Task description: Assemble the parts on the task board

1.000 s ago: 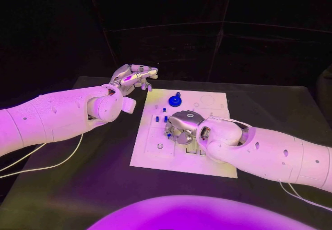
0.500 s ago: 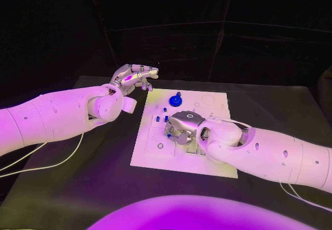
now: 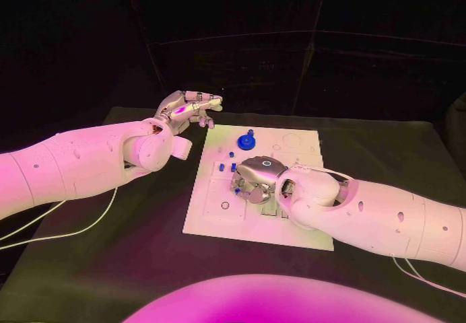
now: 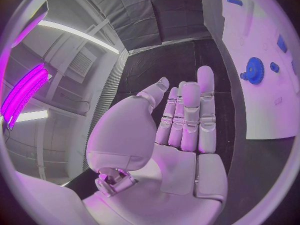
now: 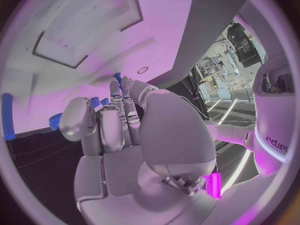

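- Black table (image 3: 116, 262), matte, dark all round; two white cables (image 3: 58, 225) trail across it under the left arm.
- White task board (image 3: 209, 219) in the table's middle; near edge bare, with slots and a small round hole.
- Right hand (image 3: 254, 180) sits over the board's centre, palm down, fingers curled in close together. In the right wrist view the fingertips (image 5: 119, 85) hover above the board, with small blue parts (image 5: 95, 103) right beside them; cannot tell whether one is pinched.
- More small blue parts (image 3: 226, 167) stand on the board just beyond the right hand, toward its left side.
- Blue gear (image 3: 246, 142) with a small blue peg beside it lies on the board's far half, apart from both hands.
- Left hand (image 3: 184, 108) hovers off the board's far-left corner; the left wrist view shows the fingers (image 4: 187, 115) straight, side by side, holding nothing.
- Room behind: black drapes, dark.
- Versus the earlier frames: both hands in the same spots, parts unmoved.
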